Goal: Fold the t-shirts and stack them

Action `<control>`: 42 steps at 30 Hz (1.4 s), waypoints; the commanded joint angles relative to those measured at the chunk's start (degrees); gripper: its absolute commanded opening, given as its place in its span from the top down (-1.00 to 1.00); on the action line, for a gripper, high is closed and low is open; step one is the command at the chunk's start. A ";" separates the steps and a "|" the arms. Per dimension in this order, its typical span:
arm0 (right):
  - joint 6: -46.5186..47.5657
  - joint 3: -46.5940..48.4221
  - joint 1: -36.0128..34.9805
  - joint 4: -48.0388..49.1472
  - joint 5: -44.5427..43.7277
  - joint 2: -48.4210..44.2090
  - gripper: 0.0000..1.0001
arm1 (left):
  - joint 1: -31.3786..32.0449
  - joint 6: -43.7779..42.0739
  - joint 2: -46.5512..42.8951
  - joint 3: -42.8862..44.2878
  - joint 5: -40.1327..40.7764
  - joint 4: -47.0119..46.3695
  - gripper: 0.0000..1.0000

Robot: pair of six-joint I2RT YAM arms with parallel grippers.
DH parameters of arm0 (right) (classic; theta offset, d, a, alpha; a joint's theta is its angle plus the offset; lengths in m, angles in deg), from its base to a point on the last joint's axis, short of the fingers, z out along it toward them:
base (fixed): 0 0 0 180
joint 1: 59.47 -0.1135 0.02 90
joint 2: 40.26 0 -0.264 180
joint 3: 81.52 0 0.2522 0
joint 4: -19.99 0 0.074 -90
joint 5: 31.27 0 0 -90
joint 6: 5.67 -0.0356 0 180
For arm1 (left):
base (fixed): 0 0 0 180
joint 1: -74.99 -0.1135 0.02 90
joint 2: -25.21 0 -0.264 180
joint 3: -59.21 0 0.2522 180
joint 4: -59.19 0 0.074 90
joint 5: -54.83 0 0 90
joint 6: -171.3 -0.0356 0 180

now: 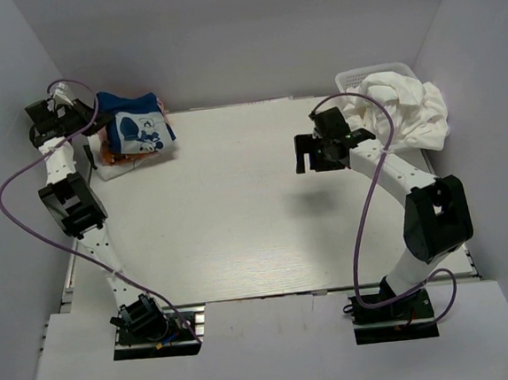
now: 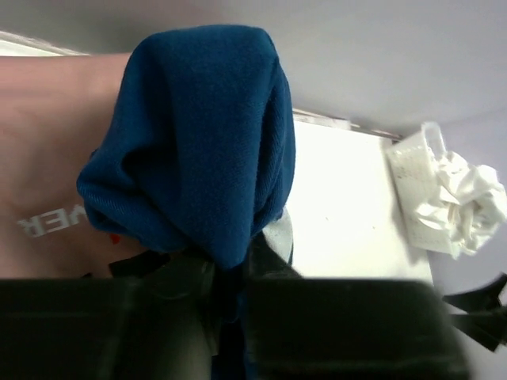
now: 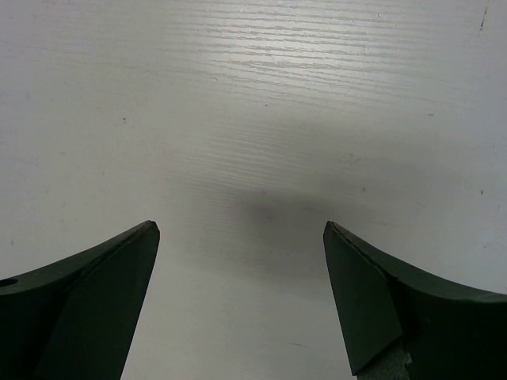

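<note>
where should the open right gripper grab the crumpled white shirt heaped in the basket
Pinch a raised fold on top of the crumpled white cloth t-shirt. Come down from above, on the side facing the table's middle. The heap bulges well over the white plastic mesh basket, so folds stand free there, and the right gripper hangs beside that side with its jaws wide.

Pink shirt (image 2: 47, 142): partial white printed lettering, apparently "VER".
Remainder of word: hidden behind the blue shirt, cannot be read.
</note>
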State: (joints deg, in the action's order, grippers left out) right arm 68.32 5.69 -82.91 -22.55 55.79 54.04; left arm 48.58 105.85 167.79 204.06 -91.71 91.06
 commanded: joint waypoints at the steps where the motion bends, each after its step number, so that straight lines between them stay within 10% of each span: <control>1: 0.54 2.66 -0.38 -1.10 -1.71 0.71 -0.81 | -0.39 -2.85 -4.60 1.62 4.76 3.50 0.51; 6: 1.15 3.80 -0.38 -2.60 -3.65 1.76 -0.81 | 0.22 -4.95 -5.12 1.63 12.20 7.98 -0.99; 22: 1.16 3.54 -2.31 -3.83 -6.64 0.71 -0.81 | 8.91 -10.58 -20.57 -5.39 50.36 23.02 -1.00; 30: 1.33 0.82 -3.45 -3.31 -6.55 -0.52 -0.81 | 14.37 -11.11 -22.62 -12.78 49.34 11.88 -1.00; 42: 3.26 2.49 -4.94 -6.47 -4.71 6.68 -0.81 | 15.69 -9.18 -14.80 -31.42 53.71 -32.58 -1.00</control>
State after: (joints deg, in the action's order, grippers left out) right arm 70.00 6.72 -87.15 -27.36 50.22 59.46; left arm 64.21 97.68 155.16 174.34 -41.22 73.97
